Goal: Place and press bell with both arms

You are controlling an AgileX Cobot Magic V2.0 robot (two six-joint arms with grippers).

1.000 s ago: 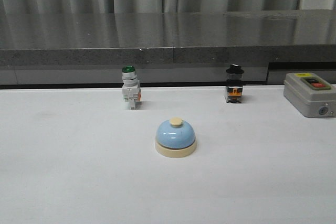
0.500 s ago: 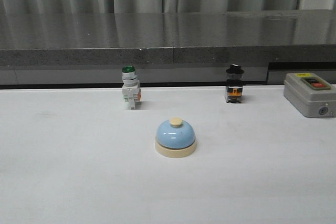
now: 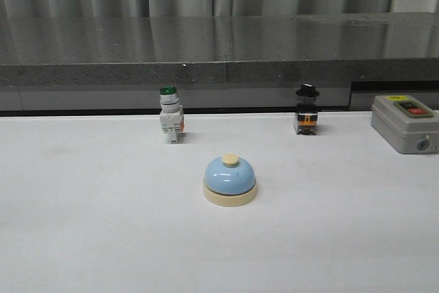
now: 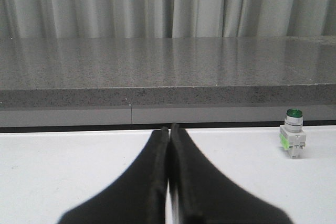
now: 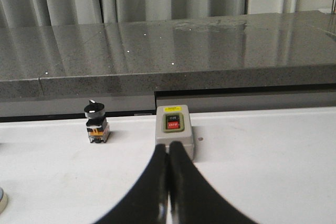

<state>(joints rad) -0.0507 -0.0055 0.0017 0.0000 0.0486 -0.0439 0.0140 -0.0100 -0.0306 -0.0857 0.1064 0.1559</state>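
Note:
The light-blue bell [image 3: 230,179] with its cream base and cream button stands upright in the middle of the white table [image 3: 82,224]; a sliver of its base [image 5: 2,201] shows in the right wrist view. Neither arm appears in the front view. In the left wrist view my left gripper [image 4: 169,128] is shut, its black fingers pressed together with nothing between them. My right gripper [image 5: 168,146] is shut too and empty, its tips in front of the grey box. Both grippers are away from the bell.
A green-capped white push-button switch [image 3: 170,116] [image 4: 293,135] stands at the back left. A black-capped switch [image 3: 306,110] [image 5: 96,121] stands at the back right. The grey box with a red button [image 3: 405,123] [image 5: 174,132] sits at the far right. A dark grey ledge [image 3: 219,53] runs behind the table.

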